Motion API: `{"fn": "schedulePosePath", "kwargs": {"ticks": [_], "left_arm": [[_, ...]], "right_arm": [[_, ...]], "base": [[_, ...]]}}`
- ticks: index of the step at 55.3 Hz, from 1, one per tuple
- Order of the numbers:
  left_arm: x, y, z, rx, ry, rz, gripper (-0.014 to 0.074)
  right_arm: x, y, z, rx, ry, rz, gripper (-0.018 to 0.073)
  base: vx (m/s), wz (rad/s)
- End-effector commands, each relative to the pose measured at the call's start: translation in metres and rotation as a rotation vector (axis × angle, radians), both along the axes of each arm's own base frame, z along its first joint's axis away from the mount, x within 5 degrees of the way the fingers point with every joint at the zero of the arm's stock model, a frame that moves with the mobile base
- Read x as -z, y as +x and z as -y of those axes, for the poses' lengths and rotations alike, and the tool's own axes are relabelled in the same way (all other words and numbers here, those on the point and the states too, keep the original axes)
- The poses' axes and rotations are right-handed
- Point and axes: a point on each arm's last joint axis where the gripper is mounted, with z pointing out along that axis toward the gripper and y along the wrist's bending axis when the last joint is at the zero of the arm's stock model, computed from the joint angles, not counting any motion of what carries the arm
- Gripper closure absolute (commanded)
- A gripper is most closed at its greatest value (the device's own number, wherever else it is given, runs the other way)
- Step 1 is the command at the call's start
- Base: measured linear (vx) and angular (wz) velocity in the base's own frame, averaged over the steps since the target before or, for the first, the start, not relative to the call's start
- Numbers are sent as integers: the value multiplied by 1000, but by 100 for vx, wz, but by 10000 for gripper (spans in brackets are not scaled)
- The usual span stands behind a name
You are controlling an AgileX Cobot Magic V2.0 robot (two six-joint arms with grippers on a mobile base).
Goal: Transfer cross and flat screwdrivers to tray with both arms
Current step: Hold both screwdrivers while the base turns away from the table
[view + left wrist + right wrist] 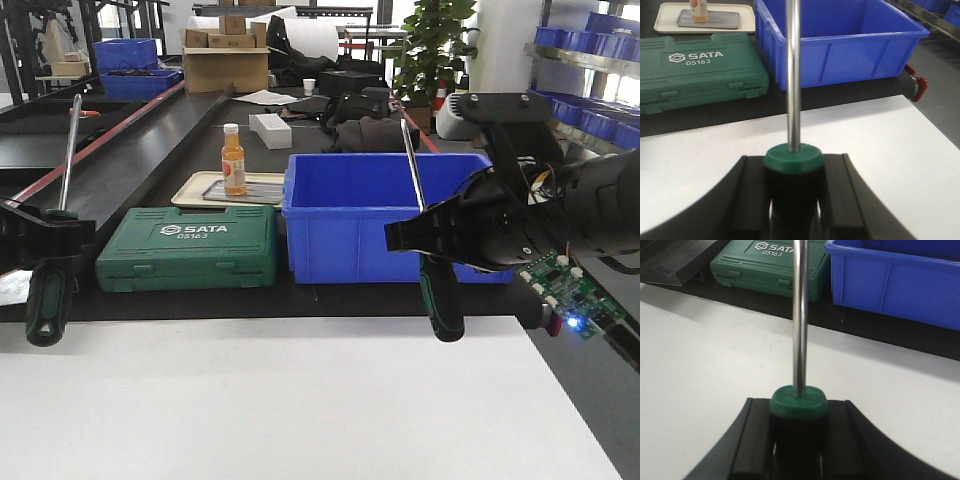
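- White tabletop [280, 400] fills the near field. Beyond it a black bench [300, 300] carries a green case [188, 247], a blue bin [340, 230] and a beige tray [190, 195].
- Left claw [45, 238] pinches the left screwdriver [46, 300] by its handle at near left, with the shaft pointing up.
- Right claw [432, 236] clamps the right screwdriver [441, 300] the same way at near right, before the bin.
- Gripping the thick handle likely gives the pads a firmer seat than the thin shaft would.
- Grey tray [265, 188] lies on the beige tray, behind the case and left of the bin.
- Both screwdrivers are well apart from the grey tray.
- An orange bottle [233, 158] stands on the grey tray, so its free right part is probably the drop zone.
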Motion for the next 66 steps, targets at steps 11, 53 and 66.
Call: {"fn": "schedulePosePath", "kwargs": {"ticks": [11,53,66], "left_arm": [[-27,-8,-2,-30,-55,128,596],[-27,-8,-2,-29,-55,128,596],[-28,-9,-2,-29,-55,129,596]], "right_arm": [[-30,-9,5,11,55,145,567],[-30,-9,5,11,55,145,567],[-30,-9,5,11,55,145,567]], "base": [[-11,3],[-23,-17],[-17,-58]]}}
